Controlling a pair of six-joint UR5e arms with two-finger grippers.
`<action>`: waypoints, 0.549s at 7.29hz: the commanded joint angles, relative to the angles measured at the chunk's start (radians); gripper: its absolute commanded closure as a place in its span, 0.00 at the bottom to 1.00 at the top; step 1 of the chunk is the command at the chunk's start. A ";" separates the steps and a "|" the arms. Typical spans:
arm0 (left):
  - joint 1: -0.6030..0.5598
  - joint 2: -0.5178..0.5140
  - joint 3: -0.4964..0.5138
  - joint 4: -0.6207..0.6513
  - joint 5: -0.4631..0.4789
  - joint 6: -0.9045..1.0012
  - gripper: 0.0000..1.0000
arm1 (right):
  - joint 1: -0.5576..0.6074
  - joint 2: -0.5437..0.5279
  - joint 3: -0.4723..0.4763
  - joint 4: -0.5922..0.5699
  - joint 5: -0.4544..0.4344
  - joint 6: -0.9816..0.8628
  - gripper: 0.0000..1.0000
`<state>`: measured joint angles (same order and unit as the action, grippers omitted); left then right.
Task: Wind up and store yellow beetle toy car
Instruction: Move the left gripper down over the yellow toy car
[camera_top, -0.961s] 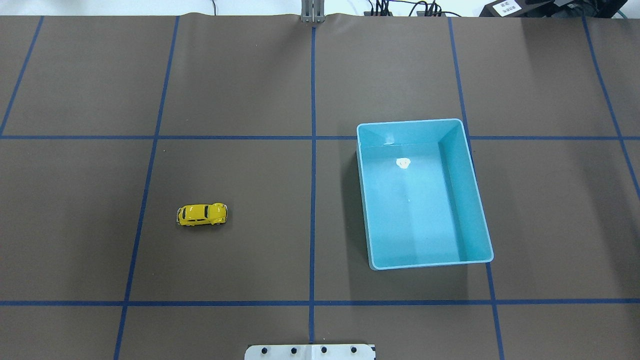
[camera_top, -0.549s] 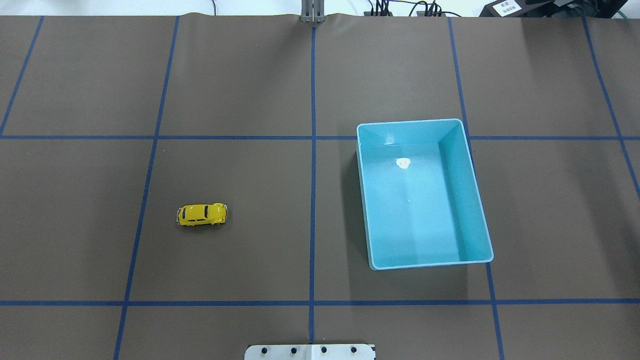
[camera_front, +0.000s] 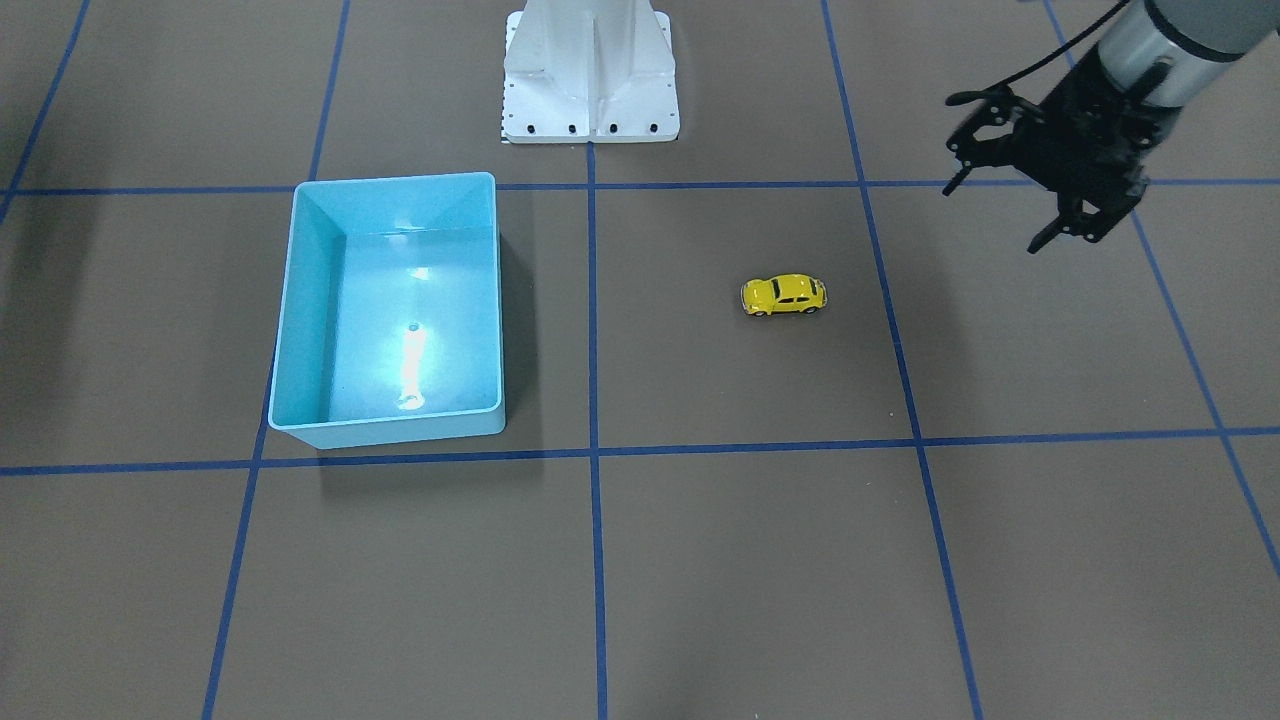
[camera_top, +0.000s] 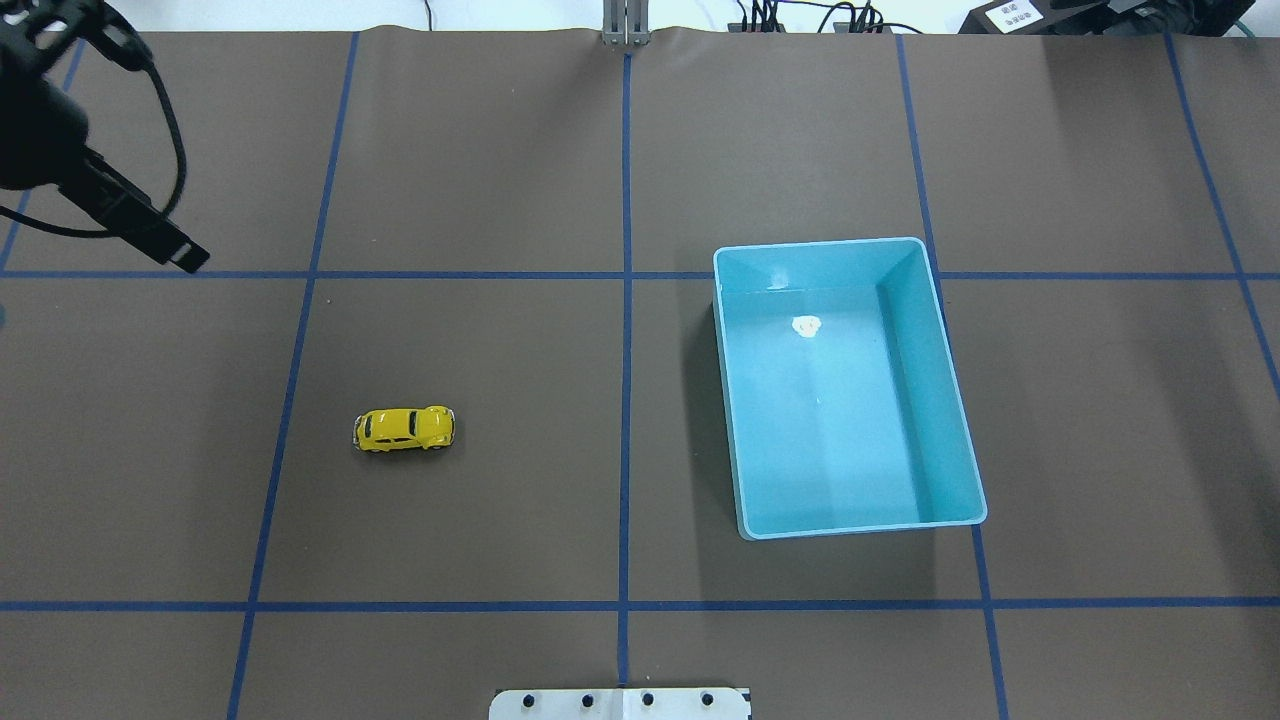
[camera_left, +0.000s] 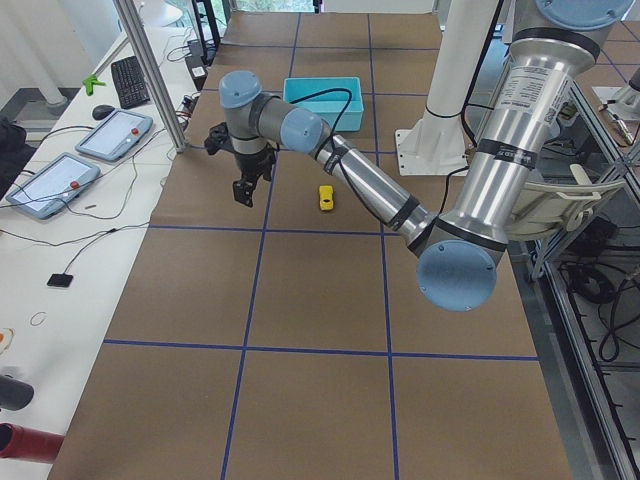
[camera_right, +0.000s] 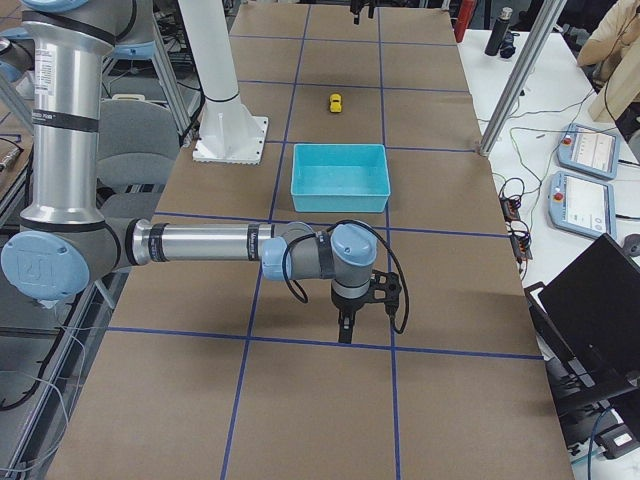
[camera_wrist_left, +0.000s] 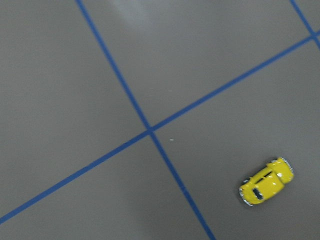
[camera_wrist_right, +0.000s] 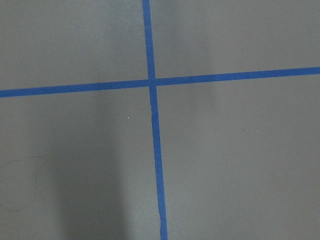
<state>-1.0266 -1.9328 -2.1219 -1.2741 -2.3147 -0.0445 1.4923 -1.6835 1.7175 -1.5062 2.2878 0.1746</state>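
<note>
The yellow beetle toy car (camera_top: 404, 429) stands on its wheels on the brown mat, left of the centre line; it also shows in the front view (camera_front: 784, 295) and the left wrist view (camera_wrist_left: 266, 182). My left gripper (camera_front: 995, 215) hangs open and empty above the mat, well apart from the car, at the overhead view's top left (camera_top: 120, 150). The light blue bin (camera_top: 830, 420) is empty, right of centre. My right gripper (camera_right: 345, 325) shows only in the right side view, far from the bin and car; it is open.
Blue tape lines divide the mat into squares. The white robot base plate (camera_front: 590, 90) stands at the near edge. Tablets and cables (camera_left: 90, 150) lie on the white side table beyond the mat.
My left gripper has come into the overhead view at the top left. The car and the bin have not moved.
</note>
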 joint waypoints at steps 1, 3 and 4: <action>0.184 -0.011 -0.087 0.001 0.160 0.040 0.00 | -0.027 0.005 0.002 -0.002 -0.004 -0.003 0.00; 0.262 -0.015 -0.099 -0.001 0.223 0.166 0.00 | -0.027 -0.010 -0.010 0.001 0.013 0.012 0.00; 0.304 -0.018 -0.101 -0.001 0.282 0.246 0.00 | -0.041 -0.006 -0.006 0.000 0.025 0.013 0.00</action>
<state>-0.7758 -1.9481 -2.2157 -1.2745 -2.0989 0.1080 1.4623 -1.6905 1.7116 -1.5059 2.2990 0.1823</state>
